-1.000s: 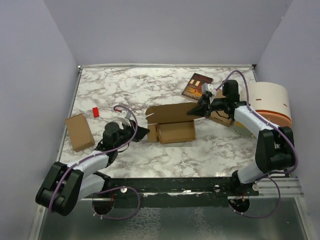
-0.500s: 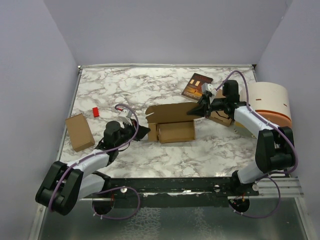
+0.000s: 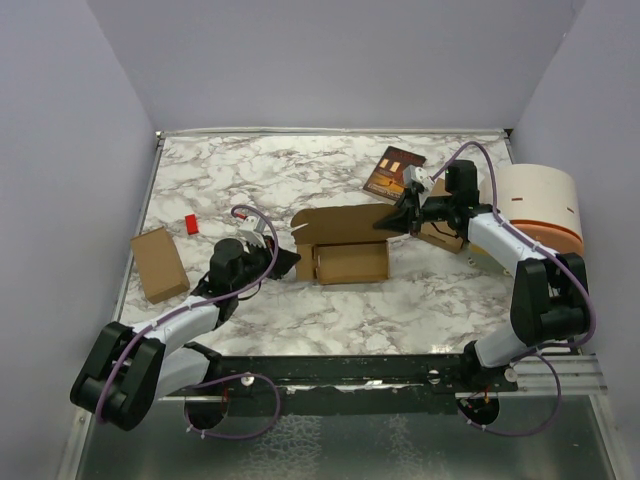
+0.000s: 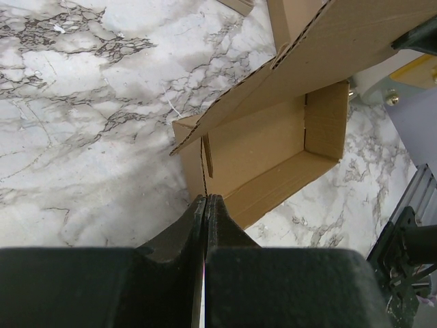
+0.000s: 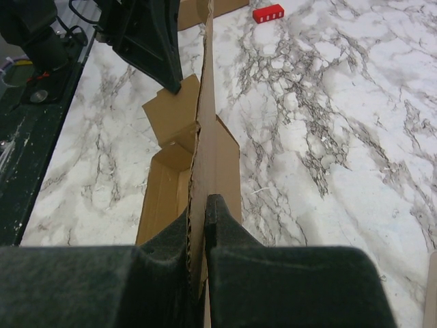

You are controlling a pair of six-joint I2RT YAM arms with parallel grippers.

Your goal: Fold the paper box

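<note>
The paper box (image 3: 352, 264) lies in the middle of the table as an open tan tray, with its lid flap (image 3: 342, 224) raised behind it. My right gripper (image 3: 391, 222) is shut on the lid's right edge. In the right wrist view the lid flap (image 5: 208, 102) runs edge-on between the jaws of the right gripper (image 5: 202, 205). My left gripper (image 3: 289, 264) is shut with the box's left side flap between its fingers. Its tips sit against the box's left end. The left wrist view shows the left gripper (image 4: 205, 199) at the near left corner of the paper box (image 4: 263, 147).
A second, folded tan box (image 3: 159, 264) lies at the left edge, with a small red block (image 3: 191, 224) beside it. A dark printed booklet (image 3: 393, 172) lies at the back. A white drum with an orange band (image 3: 540, 208) stands at the right, with a cardboard piece (image 3: 442, 234) under my right arm.
My left arm has barely moved. The right gripper and the lid flap have not moved.
</note>
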